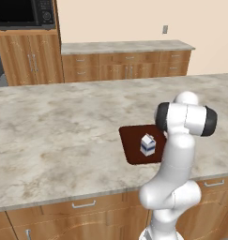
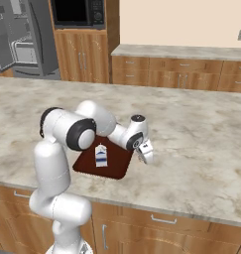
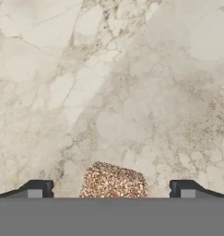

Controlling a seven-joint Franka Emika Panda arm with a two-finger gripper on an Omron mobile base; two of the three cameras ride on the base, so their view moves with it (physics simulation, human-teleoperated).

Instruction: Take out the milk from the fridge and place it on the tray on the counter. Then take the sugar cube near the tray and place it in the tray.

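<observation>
One milk (image 1: 148, 145) carton stands upright inside the tray (image 1: 130, 146), white top w/ blue band; no writing legible on it. One tray, dark red-brown, lying flat on the desk (image 1: 64, 126) near its front edge. One sugar cube (image 3: 114, 181), speckled brown-tan, sits on the bare marbled stone; in the hand view it's centred between the two dark fingertips (image 3: 38, 188), low in the frame, w/ a clear gap each side. Claw (image 2: 145, 153) is spread wide, nothing gripped, hovering low over the desk just off the tray's right edge in the right base view. Milk is apart from the claw, to its left, w/ the forearm passing above the tray's back part. Whether the tips touch the stone: can't tell. Behind: the fridge (image 2: 23, 37) w/ door open, grey shelves showing, top left of the right base view; one black microwave (image 2: 78, 12) set in tall wood cabinets; a wall counter (image 1: 127, 47) w/ drawers; one wall outlet (image 1: 165, 29).
</observation>
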